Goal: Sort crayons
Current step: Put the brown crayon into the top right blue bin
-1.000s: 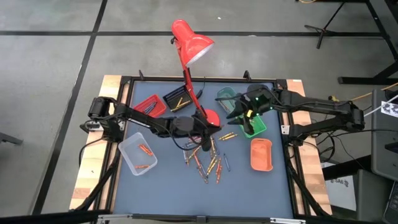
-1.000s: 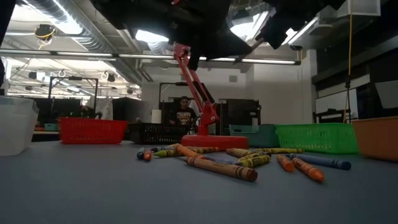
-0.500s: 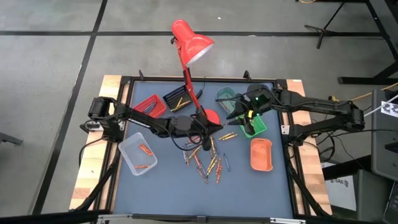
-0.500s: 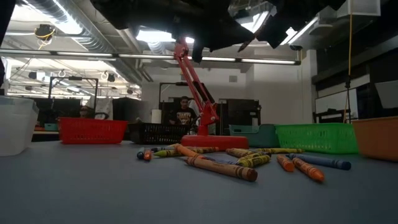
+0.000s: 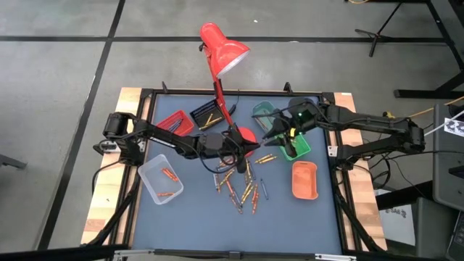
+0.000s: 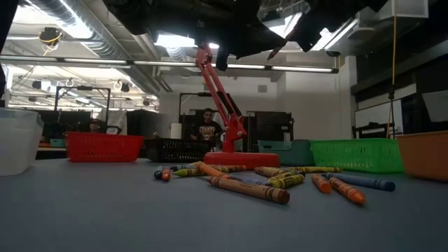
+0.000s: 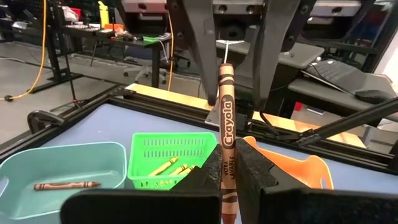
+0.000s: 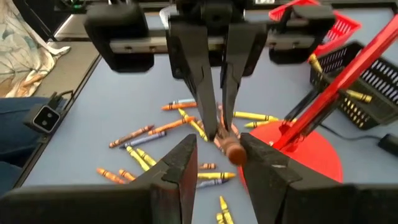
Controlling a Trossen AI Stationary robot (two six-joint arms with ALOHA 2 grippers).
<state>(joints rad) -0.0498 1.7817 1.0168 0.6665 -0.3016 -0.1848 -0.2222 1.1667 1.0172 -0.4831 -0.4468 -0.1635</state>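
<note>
My left gripper [image 7: 227, 163] is shut on a brown crayon [image 7: 225, 118] above the middle of the table, near the red lamp's base [image 5: 244, 135]. My right gripper [image 8: 217, 144] faces it from the right, open. Its two fingers [image 7: 205, 37] stand on either side of the crayon's free end [image 8: 235, 151]; I cannot tell whether they touch it. Many loose crayons [image 5: 243, 187] lie flat on the blue mat below. In the high view, the left gripper [image 5: 249, 147] and the right gripper [image 5: 274, 136] nearly meet. My left gripper pinches the brown crayon's rear part [image 7: 228, 150] between its two fingers. The fingers come level from the table's left and lie along the crayon. Most of the crayon sticks out past the fingertips toward the right gripper, lifted clear of the mat.
Small trays ring the pile: red [image 5: 174, 122], black [image 5: 206, 116], teal [image 7: 62, 163] with one brown crayon, green [image 7: 168, 152] with yellow crayons, orange [image 5: 304, 179], clear [image 5: 161, 179]. The red lamp's arm [image 8: 336, 93] slants up close beside both grippers.
My left gripper has tipped slightly with the crayon while rising a little. Both grippers keep the same gap.
</note>
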